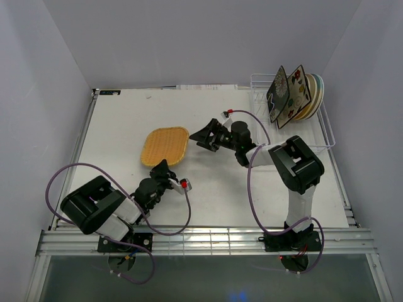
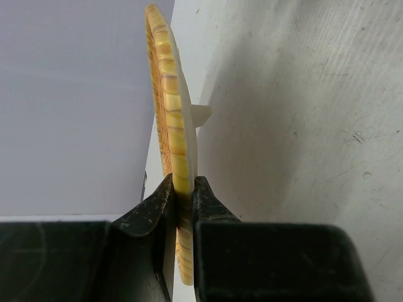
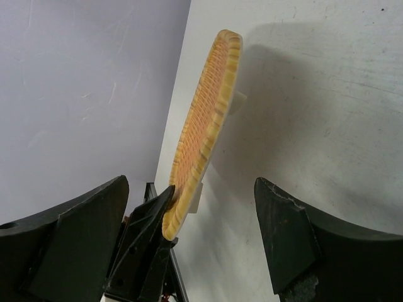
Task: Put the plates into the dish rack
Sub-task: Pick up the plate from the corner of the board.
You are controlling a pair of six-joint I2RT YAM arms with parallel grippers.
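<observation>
So the background stuff: everything sits on a flat white rectangular tabletop (image 1: 217, 195), and up close in the wrist views it's pretty scuffed, with grey streaks and little dark specks. Plain pale lavender-grey walls (image 1: 189, 38) box it in on the left, far and right sides. A ribbed silver aluminium rail (image 1: 208, 240) runs along the near edge, with a thinner metal strip (image 1: 78, 146) up the left side. There's a small black bracket-looking thing (image 1: 108, 92) at the far left corner, too small to tell exactly. Flat white sheets, maybe paper (image 1: 208, 86), lie along the far edge. Below the rail is a dark greenish glossy panel (image 1: 189, 277).
</observation>
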